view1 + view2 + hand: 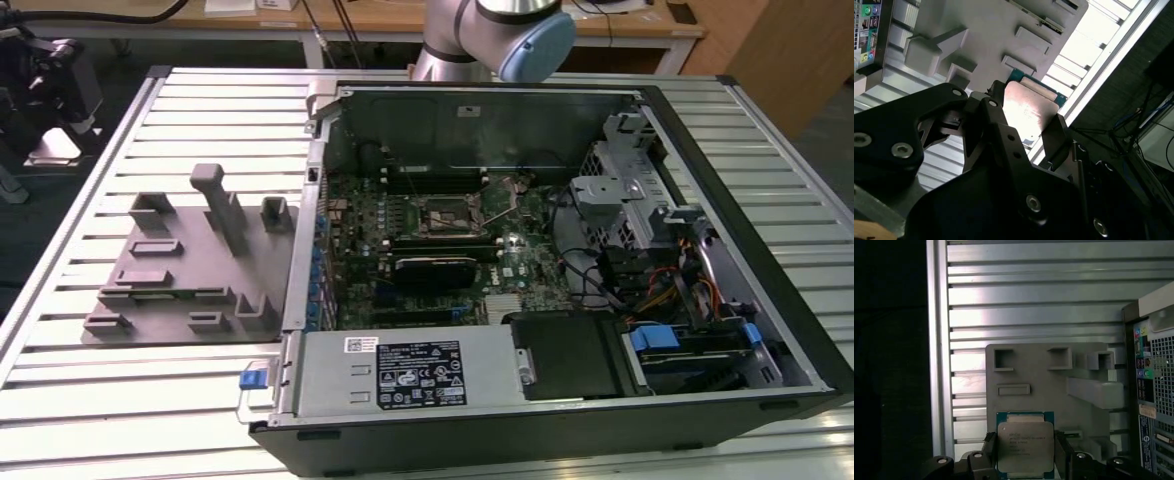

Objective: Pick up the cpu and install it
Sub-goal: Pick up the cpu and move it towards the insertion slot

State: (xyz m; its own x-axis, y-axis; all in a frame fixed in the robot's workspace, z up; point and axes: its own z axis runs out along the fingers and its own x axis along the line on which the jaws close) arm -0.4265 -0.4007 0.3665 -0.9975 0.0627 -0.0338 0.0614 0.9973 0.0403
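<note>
The cpu (1025,446), a flat square chip with a silvery top plate and a green rim, sits between my gripper's (1025,455) two black fingers (989,446), which press on its opposite edges. In the second wrist view the cpu (1029,107) shows its shiny plate, clamped in the gripper (1024,122). It hangs well above the grey fixture plate (1029,370) on the slatted table. In the exterior view the black socket frame (447,212) lies on the motherboard inside the open computer case (747,200), and the arm (497,30) reaches in from the far edge.
The grey fixture plate (187,270) with raised blocks lies on the exterior view's left of the case. A labelled power supply box (400,372) sits at the case's near side. Drive bays and cables (654,270) fill the right side. The case's rear ports (1149,380) border the fixture.
</note>
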